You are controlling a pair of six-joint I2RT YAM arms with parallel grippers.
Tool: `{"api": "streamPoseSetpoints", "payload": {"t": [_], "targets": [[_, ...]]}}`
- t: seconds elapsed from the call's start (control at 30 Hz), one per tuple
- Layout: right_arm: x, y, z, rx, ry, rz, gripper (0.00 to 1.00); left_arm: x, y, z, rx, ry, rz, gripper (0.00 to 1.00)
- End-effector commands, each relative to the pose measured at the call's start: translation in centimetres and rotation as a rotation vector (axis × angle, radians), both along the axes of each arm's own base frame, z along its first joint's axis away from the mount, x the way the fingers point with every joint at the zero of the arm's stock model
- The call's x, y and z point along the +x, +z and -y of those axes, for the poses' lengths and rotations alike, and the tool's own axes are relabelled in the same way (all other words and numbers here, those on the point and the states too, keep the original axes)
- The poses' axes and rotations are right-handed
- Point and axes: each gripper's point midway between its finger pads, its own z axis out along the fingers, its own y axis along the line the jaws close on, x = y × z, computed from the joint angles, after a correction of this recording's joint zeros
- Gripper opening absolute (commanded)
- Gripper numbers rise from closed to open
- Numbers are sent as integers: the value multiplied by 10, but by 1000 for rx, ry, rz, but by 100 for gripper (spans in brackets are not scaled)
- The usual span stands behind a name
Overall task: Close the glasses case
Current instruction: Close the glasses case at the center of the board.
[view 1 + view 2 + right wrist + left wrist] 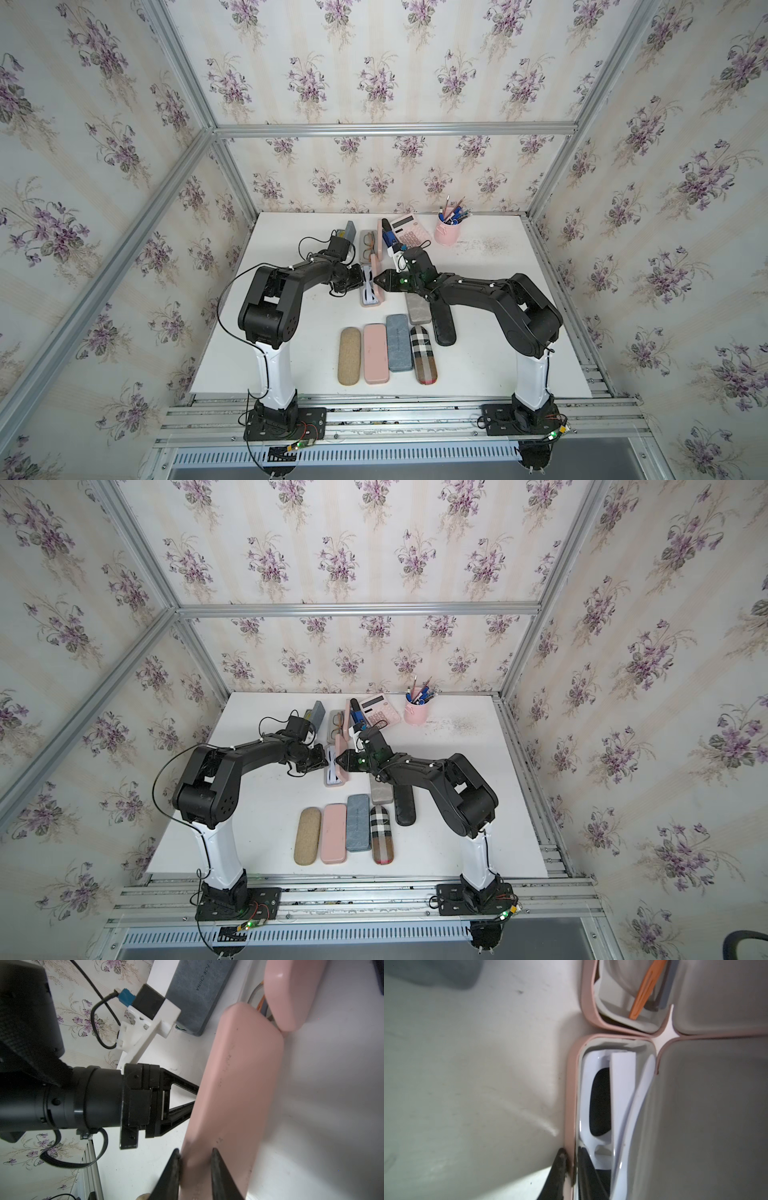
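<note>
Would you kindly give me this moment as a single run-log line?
pink glasses case: open, white sunglasses inside | left gripper: pinching its base rim | right gripper: astride raised lid, grip unclear

Nbr case (586,991) crowds glasses case (571,1088).

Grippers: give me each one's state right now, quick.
Left gripper: shut on the rim of the open pink case.
Right gripper: jaws astride that case's lid; a firm grip cannot be told.
</note>
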Motion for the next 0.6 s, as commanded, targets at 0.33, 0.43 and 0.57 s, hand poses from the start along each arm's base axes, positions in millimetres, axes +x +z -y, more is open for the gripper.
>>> {"api": "streamPoseSetpoints", "payload": {"t": [0.33,0.43,0.57], "targets": [[-7,-20,-9,-39,21,-39,25,1,3,3,-9,-19,22,15],[-7,-23,-10,-44,22,-45,25,0,5,4,-16,-21,29,15],[-7,-28,-12,-61,21,-55,25,-1,13,5,-28,-12,48,19]]}}
